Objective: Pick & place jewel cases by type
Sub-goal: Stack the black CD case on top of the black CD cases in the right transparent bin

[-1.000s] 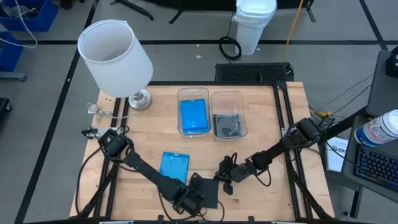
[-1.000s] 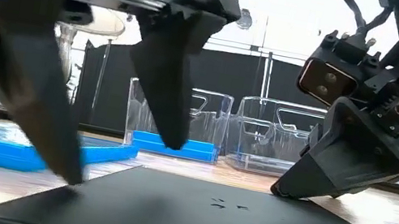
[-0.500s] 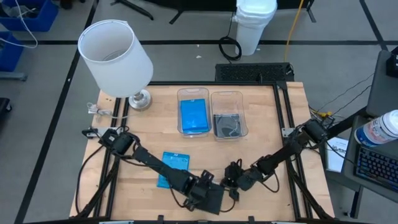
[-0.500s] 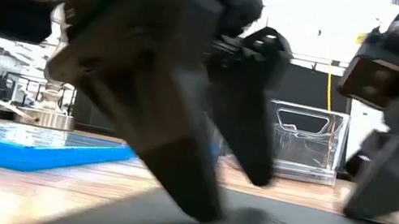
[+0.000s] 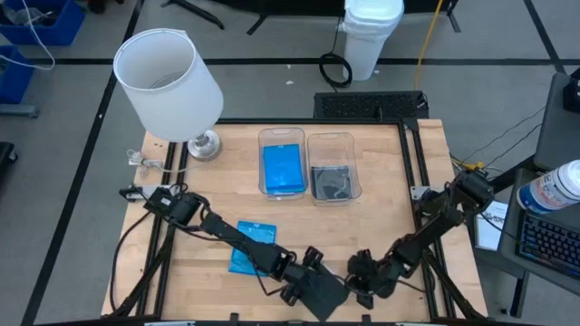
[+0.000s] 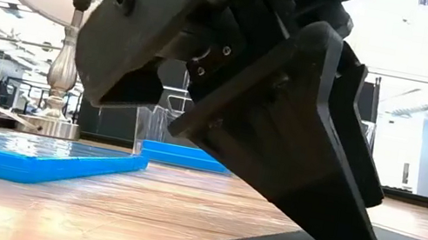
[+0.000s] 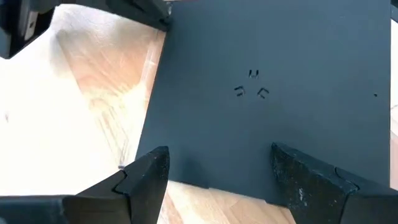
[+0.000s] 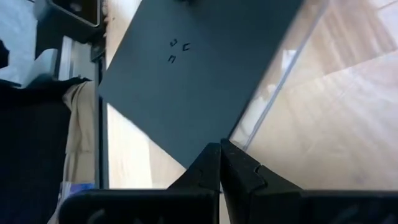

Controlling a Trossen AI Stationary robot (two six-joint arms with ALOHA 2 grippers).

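A: Start at the left gripper (image 7: 214,180). What is it doing?

B: Its fingers (image 7: 146,177) stand apart, tips down at the near edge of the dark grey jewel case (image 7: 273,93), one toward each end of that edge. The case lies flat on the tabletop (image 7: 106,106) directly ahead of the gripper. My guess is that the spread is there to brace or nudge the flat case, since nothing is clamped.

A: And the right gripper (image 8: 221,165)?

B: Its fingers are pressed together to a single point, which sits at the case's corner, on the side opposite the left gripper. Whether it actually touches the plastic I cannot tell from the wrist view. A closed tip at an edge suits prying or pushing a thin case that is hard to pinch off a flat surface.

A: What lies farther out?

B: Behind the left gripper, along its arm, a bright blue jewel case (image 5: 251,246) lies on the wood. Well beyond both grippers stand two clear bins: the left-hand bin (image 5: 282,164) holds blue cases, the right-hand bin (image 5: 333,167) holds a dark one. So the sorting is by colour, and this dark case likely belongs in the right-hand bin.
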